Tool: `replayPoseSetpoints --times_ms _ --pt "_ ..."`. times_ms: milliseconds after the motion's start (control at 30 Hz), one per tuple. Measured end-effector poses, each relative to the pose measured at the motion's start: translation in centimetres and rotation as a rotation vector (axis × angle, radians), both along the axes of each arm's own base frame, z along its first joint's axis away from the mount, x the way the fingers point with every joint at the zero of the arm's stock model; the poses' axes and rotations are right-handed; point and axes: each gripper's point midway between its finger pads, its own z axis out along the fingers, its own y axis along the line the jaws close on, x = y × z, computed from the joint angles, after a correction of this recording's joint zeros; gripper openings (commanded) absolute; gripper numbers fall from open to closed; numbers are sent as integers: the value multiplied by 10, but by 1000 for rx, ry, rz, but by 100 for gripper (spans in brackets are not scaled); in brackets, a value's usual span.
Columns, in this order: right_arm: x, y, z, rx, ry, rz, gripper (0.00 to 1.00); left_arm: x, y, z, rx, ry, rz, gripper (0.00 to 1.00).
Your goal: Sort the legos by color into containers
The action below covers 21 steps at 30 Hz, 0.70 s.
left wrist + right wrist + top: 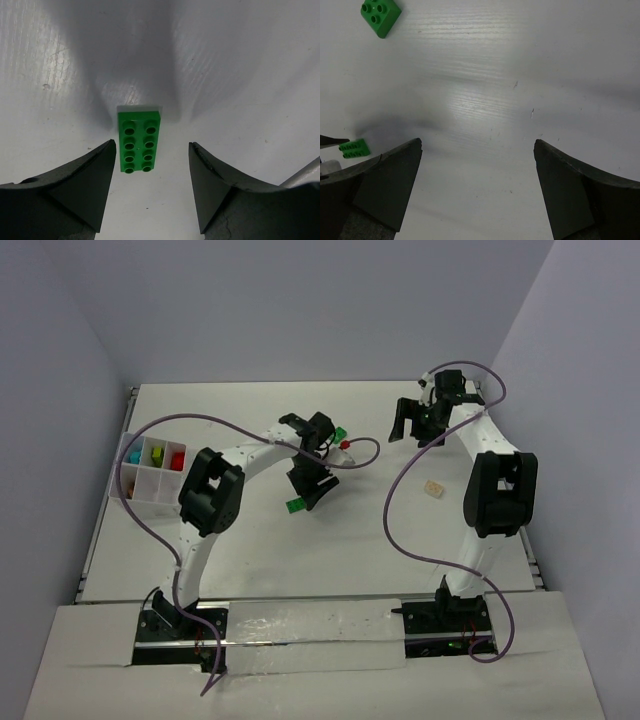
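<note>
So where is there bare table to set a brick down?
Bare: near-centre table between left arm and right arm, and the far-centre strip. Crowded around the left claw: flat green brick, square green brick, red brick, cable.

Green brick (pixel 138 146), white worktop (pixel 240 75). Left hand (pixel 151 145) and right hand (pixel 478 142) are black. Box (pixel 142 483) is translucent white, with a blue brick (pixel 134 454), yellow-green brick (pixel 157 452) and red brick (pixel 178 456) inside. Cables (pixel 205 418) purple; one tan brick (pixel 434 487).
</note>
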Motion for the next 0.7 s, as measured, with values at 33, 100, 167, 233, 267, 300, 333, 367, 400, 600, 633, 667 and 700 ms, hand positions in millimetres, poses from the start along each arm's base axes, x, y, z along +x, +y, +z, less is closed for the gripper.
replayPoseSetpoints --times_ms 33,100,167,233,267,300,333,367,400,600,633,667,700 --pt "0 0 0 2 0 0 100 0 1 -3 13 1 3 69" --pt "0 0 1 7 -1 2 100 0 3 -7 36 -2 9 69" --pt "0 1 1 10 -1 3 100 1 6 -12 62 -8 14 67" --pt "0 1 1 12 -1 4 100 1 8 -16 87 -17 15 66" --pt "0 1 1 12 -1 4 100 1 9 -18 102 -23 13 65" --pt "0 1 1 13 -1 4 100 1 9 -19 115 -32 9 65" --pt "0 1 1 13 -1 4 100 0 8 -19 128 -43 4 64" --pt "0 1 1 13 -1 5 100 -1 7 -20 142 -57 -1 63" --pt "0 1 1 14 -1 5 100 -1 7 -20 156 -70 -7 62" --pt "0 1 1 15 -1 5 100 -6 3 -23 239 -156 -47 50" --pt "0 1 1 16 -1 5 100 -8 2 -23 250 -167 -57 45" --pt "0 1 1 16 -1 4 100 -10 1 -23 259 -176 -65 39" --pt "0 1 1 16 -1 4 100 -12 0 -23 266 -182 -73 35"
